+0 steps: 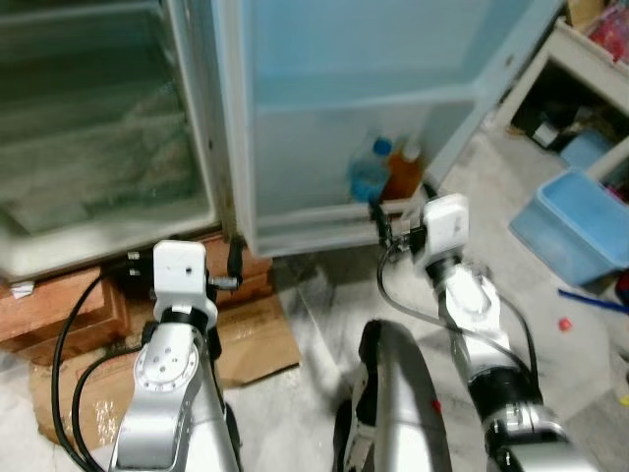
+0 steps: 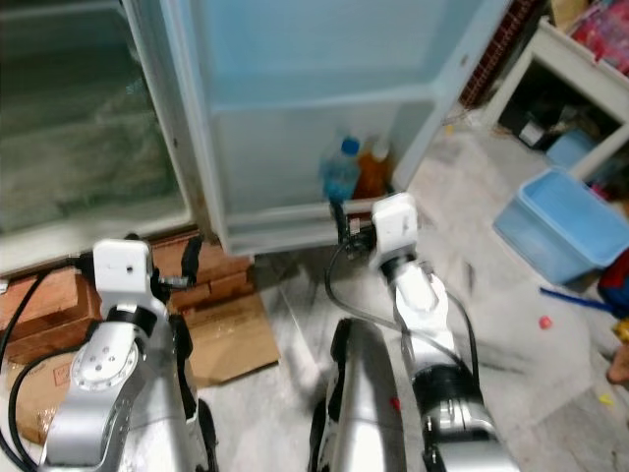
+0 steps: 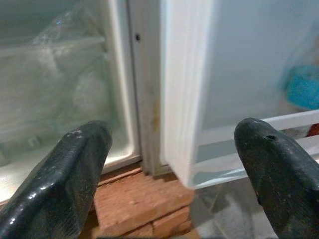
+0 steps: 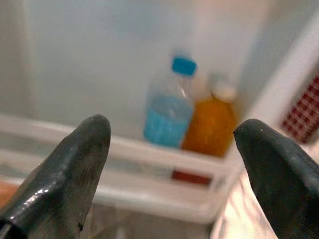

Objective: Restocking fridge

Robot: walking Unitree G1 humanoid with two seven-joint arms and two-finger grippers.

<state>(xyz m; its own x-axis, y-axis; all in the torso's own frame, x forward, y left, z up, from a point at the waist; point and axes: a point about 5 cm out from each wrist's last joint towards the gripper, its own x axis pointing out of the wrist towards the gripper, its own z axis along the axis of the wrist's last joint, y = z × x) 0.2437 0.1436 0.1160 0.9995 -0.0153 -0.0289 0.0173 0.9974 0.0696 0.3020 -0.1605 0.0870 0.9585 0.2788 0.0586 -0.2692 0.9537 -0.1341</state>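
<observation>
Fridge (image 1: 118, 147) stood open, raised on red bricks (image 1: 59, 305); its door (image 1: 364, 108) was swung wide toward the robot. In the door's bottom shelf (image 4: 164, 164) sat two bottles touching side by side: a clear one with a blue cap and blue label (image 4: 169, 112), and an orange-filled one with a pale cap (image 4: 212, 124), which stood nearer the door's free edge. Main compartment looked frosty and pale, contents too blurred to tell.

Right gripper (image 4: 174, 164) was held just in front of the door shelf, aimed at the two bottles, fingers (image 4: 70, 159) spread wide, nothing between them, not touching the bottles. Left gripper (image 3: 169, 169) was spread wide too, empty, pointed at the hinge side where the door met the cabinet, above the bricks.

A flattened cardboard sheet (image 1: 251, 339) lay on the floor in front of the bricks. Floor was pale marble-like stone (image 1: 324, 295). To the robot's right, well apart from the fridge, a blue plastic tub (image 1: 575, 226) sat on the floor beside a white shelf unit (image 1: 580, 59) holding blurred clutter. A small red item (image 1: 564, 323) lay on the floor near the tub.
</observation>
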